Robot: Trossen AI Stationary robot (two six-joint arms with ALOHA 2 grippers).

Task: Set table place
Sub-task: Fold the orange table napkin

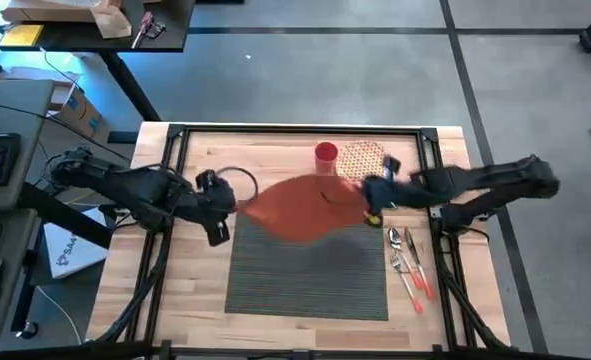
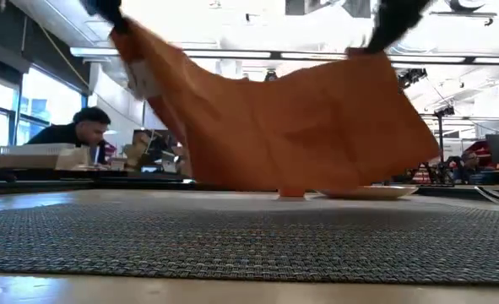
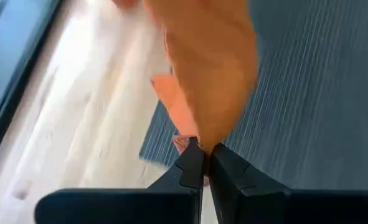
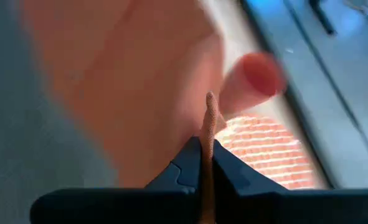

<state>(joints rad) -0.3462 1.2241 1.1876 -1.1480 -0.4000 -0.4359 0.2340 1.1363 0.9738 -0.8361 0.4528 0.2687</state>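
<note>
Left gripper (image 3: 202, 163) and right gripper (image 4: 201, 155) both pinching napkin (image 1: 303, 208) corners, carrying cloth aloft over far edge of placemat (image 1: 305, 275) on table (image 1: 190, 275). Step: napkin placing. Next: matched lowering, then letting go together.

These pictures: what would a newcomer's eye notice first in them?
First, the orange napkin, held in the air between the left gripper and the right gripper, each with jaws shut on an edge. It hangs over the far part of the dark grey placemat. Cutlery lies right of the placemat.
</note>
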